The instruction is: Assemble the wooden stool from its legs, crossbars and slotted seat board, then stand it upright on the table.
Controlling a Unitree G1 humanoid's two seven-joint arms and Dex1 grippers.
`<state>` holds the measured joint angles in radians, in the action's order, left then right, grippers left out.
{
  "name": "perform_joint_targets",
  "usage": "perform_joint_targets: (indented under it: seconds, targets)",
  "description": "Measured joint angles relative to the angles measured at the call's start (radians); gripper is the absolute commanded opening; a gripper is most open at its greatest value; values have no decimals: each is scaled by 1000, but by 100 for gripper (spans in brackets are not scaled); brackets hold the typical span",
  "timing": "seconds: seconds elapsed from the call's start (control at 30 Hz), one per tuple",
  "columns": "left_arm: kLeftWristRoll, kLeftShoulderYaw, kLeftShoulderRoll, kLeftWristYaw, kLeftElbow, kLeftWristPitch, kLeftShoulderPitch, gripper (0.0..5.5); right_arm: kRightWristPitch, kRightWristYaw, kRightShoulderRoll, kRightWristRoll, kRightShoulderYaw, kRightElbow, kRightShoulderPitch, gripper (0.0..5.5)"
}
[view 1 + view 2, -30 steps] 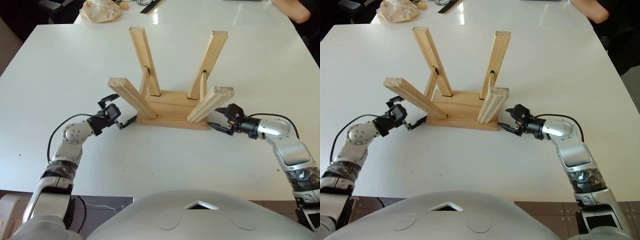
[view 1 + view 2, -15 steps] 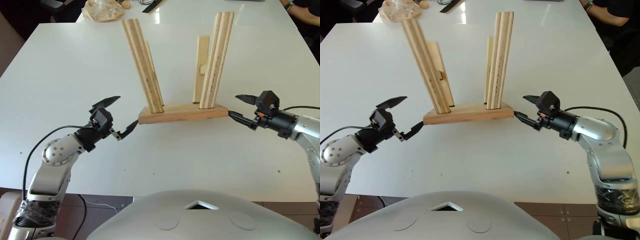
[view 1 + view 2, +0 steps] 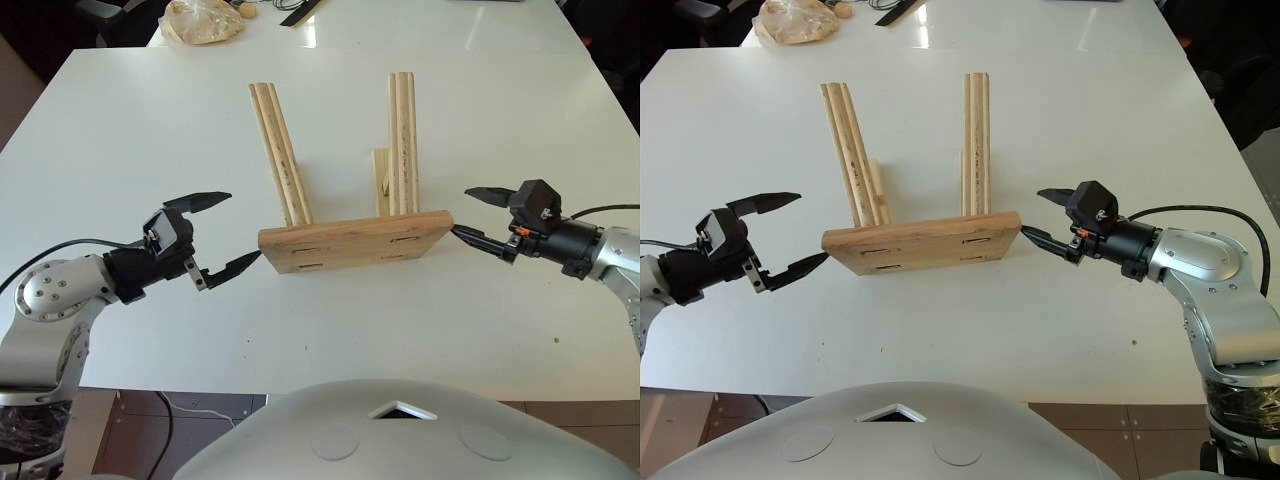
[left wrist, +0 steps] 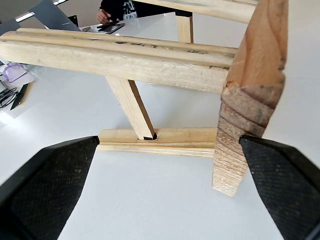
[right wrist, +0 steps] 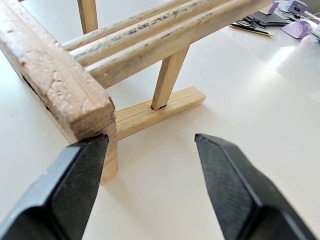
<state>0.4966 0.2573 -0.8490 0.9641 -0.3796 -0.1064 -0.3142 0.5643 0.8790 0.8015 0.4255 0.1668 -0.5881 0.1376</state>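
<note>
The assembled wooden stool lies on its side at the middle of the white table (image 3: 120,130). Its slotted seat board (image 3: 352,240) stands on edge and faces me, and the legs (image 3: 280,153) (image 3: 402,140) point away toward the far side. My left gripper (image 3: 245,225) is open at the seat's left end, its lower fingertip at the board's edge. My right gripper (image 3: 461,210) is open at the seat's right end, lower fingertip close to the board. In the left wrist view the seat's end (image 4: 255,75) sits between the black fingers (image 4: 45,190), with a crossbar (image 4: 132,107) behind.
A crumpled bag (image 3: 203,20) and a dark object (image 3: 300,10) lie at the table's far edge. The table's near edge runs well below both grippers, by my body. Bare tabletop lies to the left and right of the stool.
The stool, upside down with legs up, has been tipped over so that the seat's face turns toward me and the legs point away. Both grippers stayed open at the seat's ends.
</note>
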Motion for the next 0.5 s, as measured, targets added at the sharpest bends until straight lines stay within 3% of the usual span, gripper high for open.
perform_joint_targets:
  seconds: [0.17, 0.3, 0.5]
  targets:
    - [-21, -6, 9, 30, 99, 14, 58, 520, 29, 70, -8, 152, 50, 27, -29, 322]
    - [-3, -40, 38, 111, 130, 53, 55, 520, 37, 159, 1, 260, 111, 183, -102, 322]
    - [-58, -89, 56, 169, 257, 116, 40, 520, -69, 269, 44, 141, 38, 426, -109, 322]
